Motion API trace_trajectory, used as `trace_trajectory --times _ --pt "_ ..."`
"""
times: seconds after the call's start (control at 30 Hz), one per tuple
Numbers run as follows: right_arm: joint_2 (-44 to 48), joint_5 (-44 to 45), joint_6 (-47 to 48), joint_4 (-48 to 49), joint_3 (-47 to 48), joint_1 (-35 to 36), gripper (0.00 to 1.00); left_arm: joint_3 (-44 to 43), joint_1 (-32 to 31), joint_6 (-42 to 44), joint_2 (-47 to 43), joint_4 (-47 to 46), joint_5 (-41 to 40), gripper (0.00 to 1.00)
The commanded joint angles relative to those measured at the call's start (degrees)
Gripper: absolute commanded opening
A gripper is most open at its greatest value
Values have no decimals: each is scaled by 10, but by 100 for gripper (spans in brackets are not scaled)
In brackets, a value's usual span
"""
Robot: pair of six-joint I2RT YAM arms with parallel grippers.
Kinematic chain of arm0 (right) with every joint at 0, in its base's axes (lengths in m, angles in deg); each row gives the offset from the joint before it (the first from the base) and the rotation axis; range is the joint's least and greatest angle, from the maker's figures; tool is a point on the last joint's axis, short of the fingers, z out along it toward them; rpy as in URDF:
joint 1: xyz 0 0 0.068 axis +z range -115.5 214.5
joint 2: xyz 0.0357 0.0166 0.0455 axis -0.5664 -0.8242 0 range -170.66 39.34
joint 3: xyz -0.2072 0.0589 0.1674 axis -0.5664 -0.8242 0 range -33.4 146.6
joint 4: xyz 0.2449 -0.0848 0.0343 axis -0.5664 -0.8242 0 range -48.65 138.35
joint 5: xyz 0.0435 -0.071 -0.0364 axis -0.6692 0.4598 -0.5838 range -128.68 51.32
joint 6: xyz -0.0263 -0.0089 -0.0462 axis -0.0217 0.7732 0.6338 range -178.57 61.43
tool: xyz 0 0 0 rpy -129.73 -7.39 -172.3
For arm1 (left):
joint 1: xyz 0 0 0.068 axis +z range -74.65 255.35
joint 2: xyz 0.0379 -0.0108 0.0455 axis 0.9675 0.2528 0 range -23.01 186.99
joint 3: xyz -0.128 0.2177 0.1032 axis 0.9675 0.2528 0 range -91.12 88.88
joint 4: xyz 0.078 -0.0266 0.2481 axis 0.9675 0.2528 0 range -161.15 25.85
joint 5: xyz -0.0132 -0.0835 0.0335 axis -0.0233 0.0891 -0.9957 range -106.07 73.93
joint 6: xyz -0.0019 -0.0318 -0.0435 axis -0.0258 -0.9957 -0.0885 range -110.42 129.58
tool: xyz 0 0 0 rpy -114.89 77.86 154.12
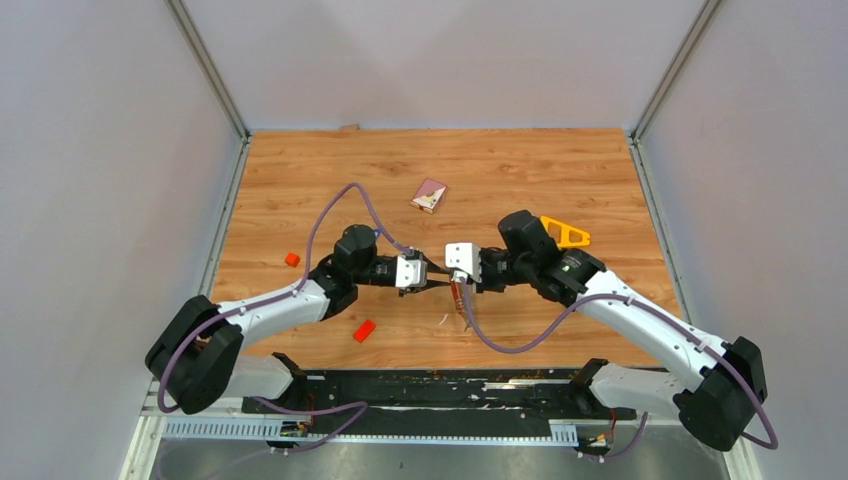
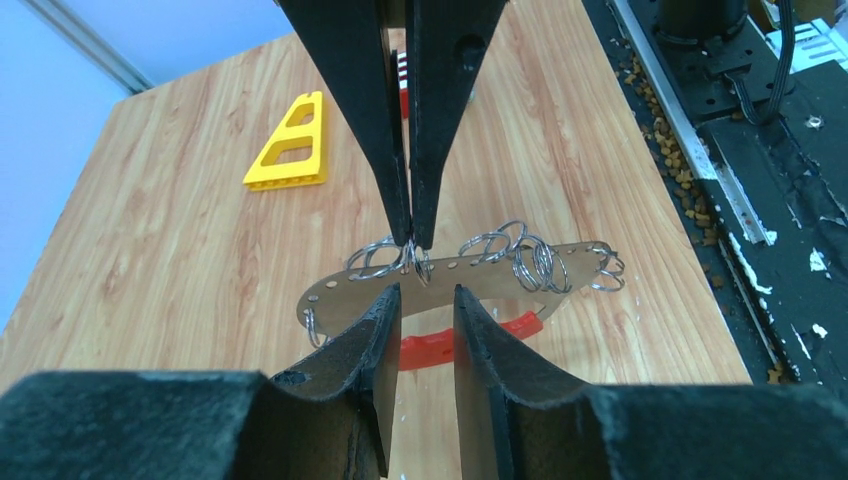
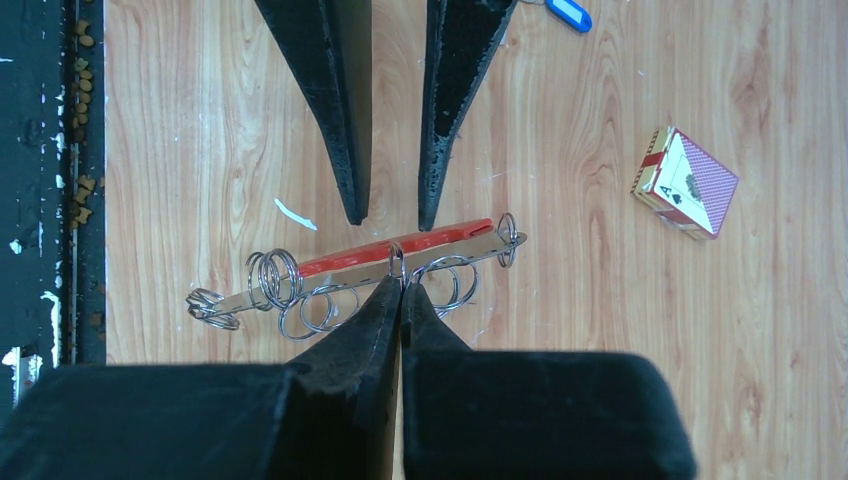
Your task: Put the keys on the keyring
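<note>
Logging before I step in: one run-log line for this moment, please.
left pincer: open, facing keyring | right pincer: shut on keyring loop | blue-tagged key: on table, not held

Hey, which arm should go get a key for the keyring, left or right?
Left, most likely. The left fingers stand open, holding nothing, while the right fingers are shut on a ring of the keyring and steady it. The blue-tagged key lies past the left fingers, on that arm's side.

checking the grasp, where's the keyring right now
The keyring sits mid-frame in the right wrist view, near the table's middle, between the gripper tips: right gripper shut on one of its rings, open left gripper facing it.
</note>
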Motion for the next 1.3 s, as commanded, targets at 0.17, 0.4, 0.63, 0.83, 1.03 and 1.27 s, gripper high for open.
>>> trace_trajectory --times 0.17,0.4,0.63,0.83,1.03,1.27 --pt "-7 -13 -35 32 13 5 0 -25 -12 -37 27 -45 -3 31" --pt "-8 -19 -41 32 15 5 0 -32 -16 -38 37 -45 -9 27" --pt "-10 -25 -48 34 17 5 0 -40 -20 -43 49 -46 -9 12" --pt "-3 -19 -47 36 12 5 0 -30 -20 -16 42 -31 -7 19" --pt "38 -16 5 51 -22 5 0 -7 -19 30 16 -19 -4 36" --pt "117 -40 153 76 -98 4 0 -13 -19 116 -17 67 -5 41"
